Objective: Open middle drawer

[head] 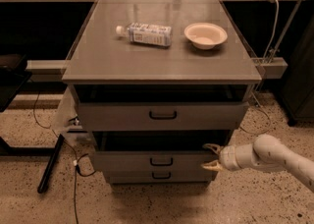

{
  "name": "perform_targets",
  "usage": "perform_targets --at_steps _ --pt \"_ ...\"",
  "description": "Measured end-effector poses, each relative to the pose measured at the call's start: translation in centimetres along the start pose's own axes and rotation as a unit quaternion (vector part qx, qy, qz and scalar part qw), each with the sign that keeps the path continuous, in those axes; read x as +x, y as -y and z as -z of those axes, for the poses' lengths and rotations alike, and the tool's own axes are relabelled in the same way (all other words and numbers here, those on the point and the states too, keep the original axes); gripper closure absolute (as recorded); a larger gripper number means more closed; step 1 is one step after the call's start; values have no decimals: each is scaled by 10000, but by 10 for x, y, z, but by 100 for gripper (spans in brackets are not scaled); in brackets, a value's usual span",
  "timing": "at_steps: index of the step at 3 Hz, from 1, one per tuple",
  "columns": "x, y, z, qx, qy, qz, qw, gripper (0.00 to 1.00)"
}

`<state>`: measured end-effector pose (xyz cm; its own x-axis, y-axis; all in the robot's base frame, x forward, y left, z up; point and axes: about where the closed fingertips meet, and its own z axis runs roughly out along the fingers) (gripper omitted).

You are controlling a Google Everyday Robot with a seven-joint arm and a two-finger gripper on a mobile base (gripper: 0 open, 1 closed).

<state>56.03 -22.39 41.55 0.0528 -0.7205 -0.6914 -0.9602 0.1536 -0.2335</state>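
Note:
The middle drawer [127, 161] is a grey front with a small black bar handle [161, 161], set between the wider top drawer [113, 116] and the narrow bottom drawer [132, 176]. A dark gap shows above its front, so it stands slightly out. My gripper [208, 156] is at the right end of the middle drawer's front, level with it, on a pale arm coming in from the right. Its fingers are open, one above the other, and hold nothing. I cannot tell whether they touch the drawer's edge.
The top drawer is also pulled out a little. On the cabinet top [162, 63] lie a plastic bottle [144, 33] and a pale bowl [205, 35]. Cables and a dark bar [51, 164] lie on the floor to the left. A rail [267, 67] sticks out at the right.

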Motion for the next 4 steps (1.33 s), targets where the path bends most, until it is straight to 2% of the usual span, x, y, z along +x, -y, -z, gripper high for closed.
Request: perform_targets --at_steps 1,2,3,4 --pt "-4 2 4 0 0 0 10000 84" --pt "-10 4 10 0 0 0 10000 100" --pt "-11 4 11 0 0 0 10000 100" --pt "-11 4 11 0 0 0 10000 81"
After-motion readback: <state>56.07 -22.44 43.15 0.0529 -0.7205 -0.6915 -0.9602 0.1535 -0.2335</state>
